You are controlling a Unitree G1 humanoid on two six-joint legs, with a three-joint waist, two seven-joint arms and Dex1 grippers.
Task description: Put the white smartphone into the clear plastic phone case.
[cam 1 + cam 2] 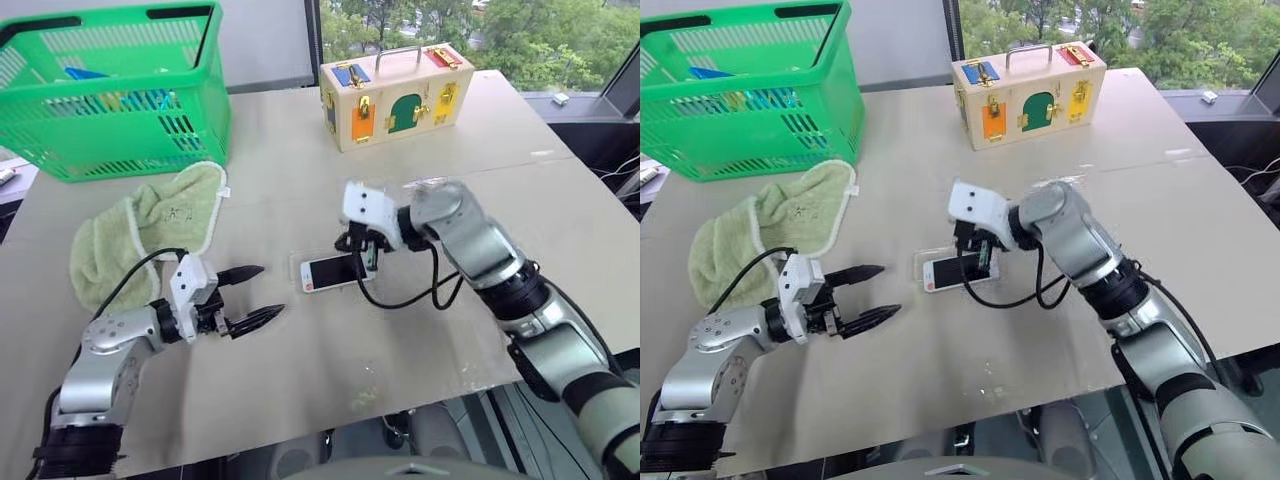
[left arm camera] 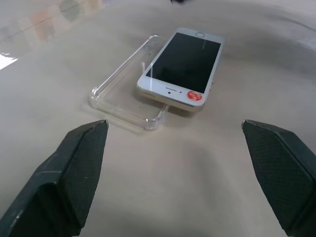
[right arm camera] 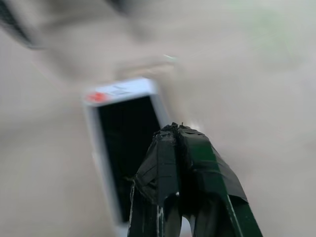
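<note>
On the beige tabletop (image 1: 300, 370), a slim white smartphone with a black glass screen (image 2: 180, 64) lies partly across a thin clear plastic phone case (image 2: 123, 94), unseated. The right gripper (image 3: 177, 136), pinched shut and empty, hovers over the phone. The left gripper (image 1: 255, 295) waits wide open, near the phone, holding nothing. The seating step looks underway; next, the phone likely needs squaring over the case and pressing down.

A slim white smartphone (image 2: 180, 66) has a glossy black glass screen. A clear, shiny thin plastic phone case (image 2: 126, 89) lies on a matt beige table (image 1: 300, 350). A soft green terry cloth towel (image 1: 150, 230), green plastic lattice basket (image 1: 110, 90) and pale wooden latch box (image 1: 395, 95) are also visible.
</note>
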